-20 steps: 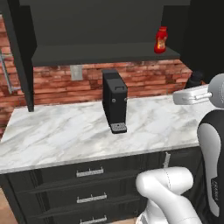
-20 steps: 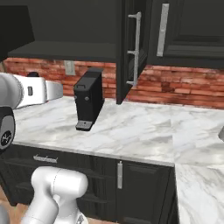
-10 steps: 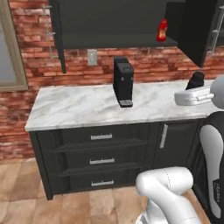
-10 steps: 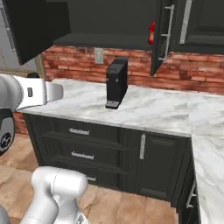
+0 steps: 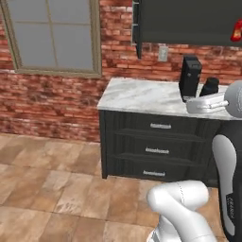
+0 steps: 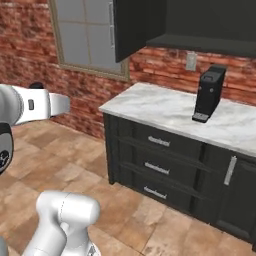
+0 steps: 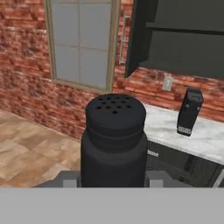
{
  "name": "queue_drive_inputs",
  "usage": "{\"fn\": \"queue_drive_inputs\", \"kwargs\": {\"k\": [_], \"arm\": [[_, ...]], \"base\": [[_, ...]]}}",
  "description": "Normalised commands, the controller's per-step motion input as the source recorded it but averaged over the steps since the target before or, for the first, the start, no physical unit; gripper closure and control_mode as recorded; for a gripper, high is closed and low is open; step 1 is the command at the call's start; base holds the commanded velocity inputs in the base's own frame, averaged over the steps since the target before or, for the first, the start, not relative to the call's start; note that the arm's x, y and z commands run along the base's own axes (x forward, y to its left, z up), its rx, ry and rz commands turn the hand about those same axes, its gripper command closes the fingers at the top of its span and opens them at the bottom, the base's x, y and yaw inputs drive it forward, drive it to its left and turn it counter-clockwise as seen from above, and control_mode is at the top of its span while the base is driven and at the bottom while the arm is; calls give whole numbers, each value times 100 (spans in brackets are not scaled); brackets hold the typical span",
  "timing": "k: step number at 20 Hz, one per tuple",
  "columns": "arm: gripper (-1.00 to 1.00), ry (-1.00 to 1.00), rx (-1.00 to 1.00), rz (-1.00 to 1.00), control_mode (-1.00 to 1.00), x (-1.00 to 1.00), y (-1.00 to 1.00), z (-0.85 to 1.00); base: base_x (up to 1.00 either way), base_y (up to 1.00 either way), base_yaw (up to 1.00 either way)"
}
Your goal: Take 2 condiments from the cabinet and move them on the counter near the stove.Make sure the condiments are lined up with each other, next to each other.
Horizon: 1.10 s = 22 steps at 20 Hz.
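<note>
Gripper clamped on the black shaker, held upright. Coffee machine stands near the tabletop's back edge. Red bottle sits in the cabinet.

The counter is a white-grey veined marble worktop mounted over dark drawer fronts with metal handles. A tall black coffee machine stands upright on it, near the brick back wall. Above, the open cabinet shelf carries a red bottle at the frame's right edge.
</note>
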Motion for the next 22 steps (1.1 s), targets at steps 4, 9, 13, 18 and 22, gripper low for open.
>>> {"fn": "queue_drive_inputs", "kwargs": {"k": [4,9,13,18,22], "arm": [[100,0,0,0,100,0,0,0],[100,0,0,0,100,0,0,0],[100,0,0,0,100,0,0,0],[100,0,0,0,100,0,0,0],[100,0,0,0,100,0,0,0]], "base": [[-66,55,54],[-75,47,60],[-86,46,56],[-80,57,54],[-67,61,51]]}}
